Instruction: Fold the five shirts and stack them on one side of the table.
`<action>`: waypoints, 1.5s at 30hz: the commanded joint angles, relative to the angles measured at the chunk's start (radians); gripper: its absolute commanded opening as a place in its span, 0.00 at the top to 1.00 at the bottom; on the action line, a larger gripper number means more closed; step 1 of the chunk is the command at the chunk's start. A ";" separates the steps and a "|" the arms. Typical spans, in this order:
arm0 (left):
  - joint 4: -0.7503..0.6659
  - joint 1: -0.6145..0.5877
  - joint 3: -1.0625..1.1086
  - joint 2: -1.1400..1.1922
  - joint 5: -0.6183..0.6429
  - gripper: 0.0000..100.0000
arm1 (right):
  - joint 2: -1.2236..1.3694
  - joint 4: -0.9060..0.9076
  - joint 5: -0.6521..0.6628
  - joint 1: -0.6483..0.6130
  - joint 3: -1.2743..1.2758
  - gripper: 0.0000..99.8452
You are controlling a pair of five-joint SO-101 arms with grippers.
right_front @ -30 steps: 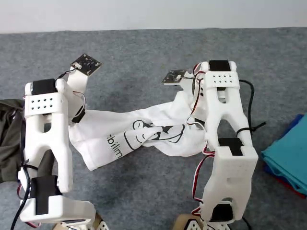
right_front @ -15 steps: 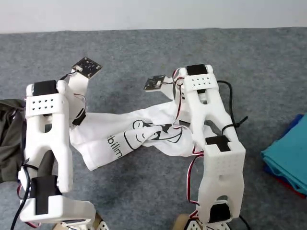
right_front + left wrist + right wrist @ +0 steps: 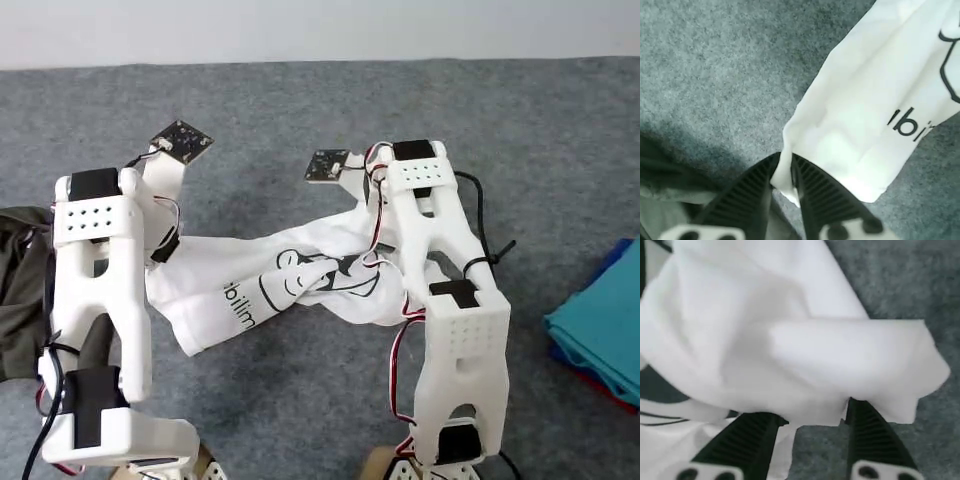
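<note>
Shirt (image 3: 250,290) lies crumpled at the middle of the table (image 3: 300,100), left gripper (image 3: 784,162) clamped on its edge, right gripper (image 3: 812,412) partly open and closing on a bunched fold; the spreading-out step appears in hand, so the next move calls for fully closing the right gripper and drawing the cloth taut.

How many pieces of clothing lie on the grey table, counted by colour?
White shirt with black print: 1
Dark grey-green garment at the table's left edge: 1
Teal folded shirt at the right edge: 1
Blue cloth edge beneath the teal one: 1
Red cloth edge beneath the teal one: 1
Total: 5
</note>
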 commanded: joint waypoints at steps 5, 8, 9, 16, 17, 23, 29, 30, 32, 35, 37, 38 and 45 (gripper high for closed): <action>-0.014 0.002 -0.005 -0.008 0.006 1.00 | -0.012 -0.044 0.009 0.019 -0.012 0.82; -0.014 0.003 -0.005 -0.008 0.006 1.00 | -0.007 -0.088 0.008 0.001 -0.011 0.82; -0.014 0.003 -0.005 -0.008 0.006 1.00 | -0.007 -0.108 0.008 -0.005 -0.011 0.82; -0.014 0.000 -0.005 -0.009 0.006 1.00 | -0.021 -0.127 0.008 -0.013 -0.049 0.98; -0.012 0.000 -0.005 -0.011 0.006 1.00 | -0.028 -0.111 0.008 -0.005 -0.069 0.99; -0.008 0.003 -0.013 -0.018 0.008 1.00 | -0.110 0.002 0.006 0.022 -0.189 0.99; 0.061 0.005 -0.122 -0.057 0.057 1.00 | -0.246 0.084 -0.051 0.067 -0.259 0.99; 0.066 0.005 -0.142 -0.075 0.068 1.00 | -0.272 0.093 -0.051 0.077 -0.264 0.99; 0.069 0.008 -0.183 -0.123 0.072 1.00 | -0.331 0.110 -0.052 0.097 -0.264 0.99; 0.069 0.041 -0.225 -0.207 0.072 1.00 | -0.420 0.120 -0.086 0.133 -0.264 0.99; 0.066 0.081 -0.237 -0.270 0.072 1.00 | -0.481 0.122 -0.112 0.157 -0.264 0.99; 0.064 0.103 -0.240 -0.302 0.072 1.00 | -0.513 0.122 -0.123 0.168 -0.264 0.99; -0.061 0.207 -0.242 -0.537 0.160 1.00 | -0.762 0.122 -0.173 0.248 -0.264 0.99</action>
